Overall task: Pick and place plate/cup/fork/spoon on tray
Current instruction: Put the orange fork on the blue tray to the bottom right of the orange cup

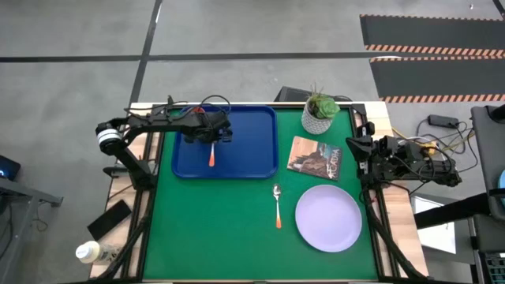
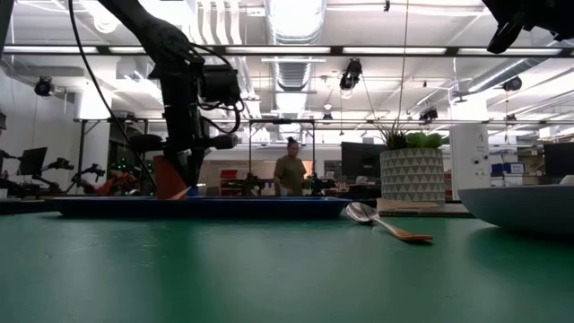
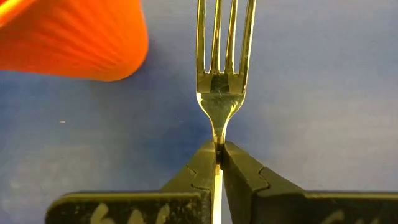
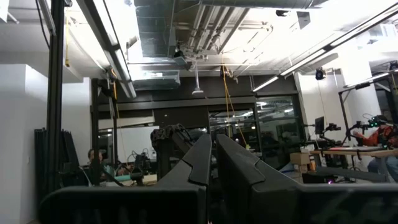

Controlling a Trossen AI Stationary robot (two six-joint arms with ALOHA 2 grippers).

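Legible text, labels, brands, numbers, signs: "ACADIA" on the booklet cover.

Item: booklet [image 1: 316, 158], on the green worktop mat [image 1: 229, 229] between the tray [image 1: 251, 150] and the plate [image 1: 328, 218]. The cover carries a row of pale lettering along one edge, reading "ACADIA" in the high view.

Item: white patterned plant pot [image 2: 412, 174]. Geometric relief only; no lettering.

Item: monitors and equipment in the room behind, low view and right wrist view. No readable markings.

Item: floor stripes [image 1: 430, 49], orange-and-white hazard banding beyond the worktop; a pattern, without words.
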